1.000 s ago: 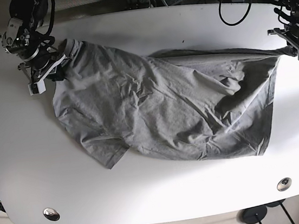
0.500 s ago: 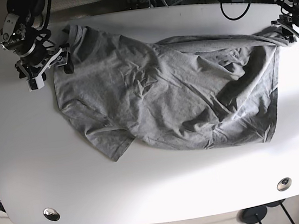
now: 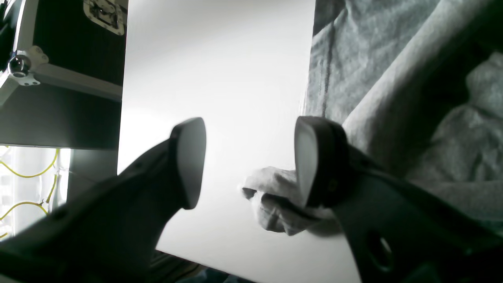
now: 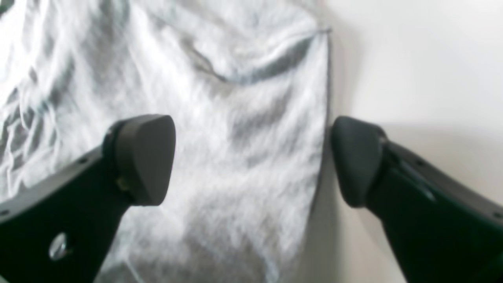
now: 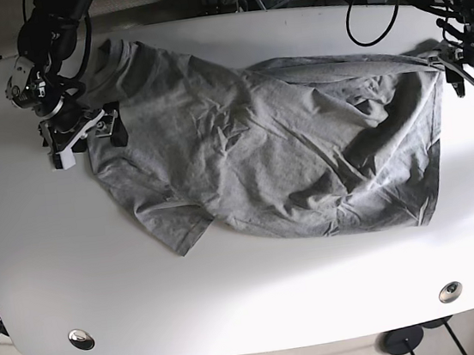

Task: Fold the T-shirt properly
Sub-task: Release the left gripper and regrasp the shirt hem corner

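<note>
- Between the jaws of the right gripper [image 4: 251, 157]: grey T-shirt [image 5: 268, 152] cloth and its straight edge, jaws spread wide, nothing pinched.
- Just beside one finger of the left gripper [image 3: 247, 161]: a small bunched corner of cloth lying loose on the white surface [image 5: 260, 292]; jaws part open, gripping nothing.
- Stretched from one gripper across to the other, rumpled, with one flap turned under on the side away from both.
- Probably laid out this way to flatten before any fold; corners dropped at opposite ends to keep the cloth spread.
- Creases across the middle likely to need smoothing first.
</note>
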Available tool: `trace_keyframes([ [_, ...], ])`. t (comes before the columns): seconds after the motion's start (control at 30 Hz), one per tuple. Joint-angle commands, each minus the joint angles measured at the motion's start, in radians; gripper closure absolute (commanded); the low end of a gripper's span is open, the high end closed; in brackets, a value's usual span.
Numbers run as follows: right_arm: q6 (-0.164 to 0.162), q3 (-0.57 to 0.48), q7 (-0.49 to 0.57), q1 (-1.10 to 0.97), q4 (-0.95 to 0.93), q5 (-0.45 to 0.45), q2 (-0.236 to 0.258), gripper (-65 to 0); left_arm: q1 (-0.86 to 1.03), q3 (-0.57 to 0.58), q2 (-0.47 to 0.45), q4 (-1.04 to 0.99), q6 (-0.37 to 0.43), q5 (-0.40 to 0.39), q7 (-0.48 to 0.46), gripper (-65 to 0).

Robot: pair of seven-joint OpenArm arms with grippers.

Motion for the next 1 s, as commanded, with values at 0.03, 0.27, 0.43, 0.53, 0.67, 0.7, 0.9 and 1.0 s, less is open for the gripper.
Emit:
trace_keyframes([
  [0.03,0.001,-0.004,-0.032,-0.014,-0.006,-0.007,0.001,-60.4,-0.044,-0.001,-0.018,0.017,0.006,-0.009,-0.026,-33.3],
  [0.27,0.001,-0.009,-0.035,-0.017,-0.006,-0.007,-0.043,-54.7,-0.216,0.091,-0.019,-0.116,0.006,-0.007,-0.026,-33.7],
  [0.43,0.001,-0.009,-0.033,-0.017,-0.006,-0.007,-0.043,-34.2,-0.344,0.166,-0.047,-0.313,0.105,-0.007,-0.031,-33.9],
  [0.53,-0.001,-0.009,-0.033,-0.002,-0.006,-0.011,-0.043,-8.1,-0.453,0.203,-0.051,-0.475,0.148,-0.009,-0.031,-34.0],
  [0.67,-0.004,-0.009,-0.033,0.004,-0.007,-0.014,-0.043,-3.2,-0.561,0.261,-0.084,-0.662,0.219,-0.009,-0.034,-43.6],
  [0.7,-0.004,-0.009,-0.033,0.004,-0.007,-0.014,-0.043,-1.9,-0.593,0.289,-0.088,-0.728,0.256,-0.009,-0.063,-46.8],
  [0.9,-0.004,-0.009,-0.032,0.006,-0.007,-0.010,-0.043,-2.2,-0.734,0.356,-0.174,-1.095,0.303,-0.015,-0.249,-49.4],
  [1.0,-0.004,-0.009,-0.032,0.006,-0.007,-0.010,-0.043,-2.2,-0.794,0.361,-0.203,-1.256,0.299,-0.015,-0.312,-49.6],
])
